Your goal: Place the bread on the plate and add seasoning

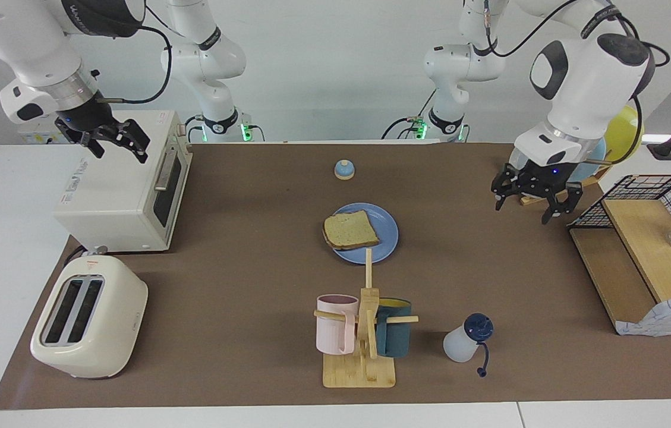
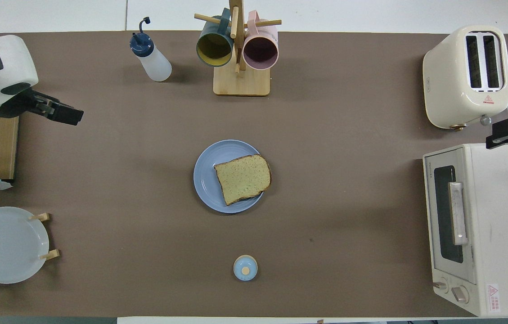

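Tan speckled toast slice (image 1: pixel 350 230) sits on the round periwinkle plate (image 1: pixel 386 232), mid-desk. Translucent white squeeze bottle with navy cap (image 1: pixel 466 340) stands free beside the mug rack (image 1: pixel 365 324): looks light, squashy, slick; grip mid-body, gently. Left end effector (image 1: pixel 530 195) and right end effector (image 1: pixel 110 141) both fingers apart, empty.

Faint "TOSHIBA" lettering runs down the toaster oven (image 2: pixel 483 229) front frame
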Controlling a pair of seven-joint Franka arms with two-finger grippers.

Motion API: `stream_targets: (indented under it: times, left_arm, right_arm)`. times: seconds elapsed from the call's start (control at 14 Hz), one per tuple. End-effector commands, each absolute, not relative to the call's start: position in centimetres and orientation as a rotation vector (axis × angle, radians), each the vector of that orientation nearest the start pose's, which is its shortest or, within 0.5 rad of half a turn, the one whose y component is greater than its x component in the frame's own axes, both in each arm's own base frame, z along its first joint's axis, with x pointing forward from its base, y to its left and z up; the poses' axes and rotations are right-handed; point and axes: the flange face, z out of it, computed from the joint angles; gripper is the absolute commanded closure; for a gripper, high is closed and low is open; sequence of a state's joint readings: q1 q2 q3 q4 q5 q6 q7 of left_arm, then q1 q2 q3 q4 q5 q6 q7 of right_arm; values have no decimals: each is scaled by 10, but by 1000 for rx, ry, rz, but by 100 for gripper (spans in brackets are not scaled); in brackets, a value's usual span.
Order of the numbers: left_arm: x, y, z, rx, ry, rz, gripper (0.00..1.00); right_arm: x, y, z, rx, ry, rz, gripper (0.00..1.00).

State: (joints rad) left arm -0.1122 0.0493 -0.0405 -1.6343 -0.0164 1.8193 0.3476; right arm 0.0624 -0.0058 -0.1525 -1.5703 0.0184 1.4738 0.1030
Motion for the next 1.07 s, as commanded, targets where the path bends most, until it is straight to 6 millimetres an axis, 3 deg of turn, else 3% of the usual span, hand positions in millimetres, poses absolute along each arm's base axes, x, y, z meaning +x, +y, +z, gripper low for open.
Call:
stream_targets:
  times: [0.0, 0.36, 0.43, 0.64, 0.79, 1.0]
  left_arm:
    - [562, -73, 609, -3037, 739, -126, 0]
    - [523, -37, 636, -3073, 636, 51, 0]
    - [521, -36, 640, -3069, 599, 70, 0]
    - [507, -43, 684, -3065, 499, 109, 0]
    - [514, -46, 674, -3112, 442, 56, 0]
    - [535, -48, 632, -3112, 449, 5, 0]
  right_arm:
    - [532, -47, 621, -3105, 270, 151, 0]
    - [532, -48, 621, -3105, 273, 151, 0]
    - [532, -47, 621, -3105, 270, 151, 0]
    - [532, -48, 621, -3105, 273, 151, 0]
    - [532, -47, 621, -3105, 270, 151, 0]
    - [532, -48, 621, -3105, 273, 151, 0]
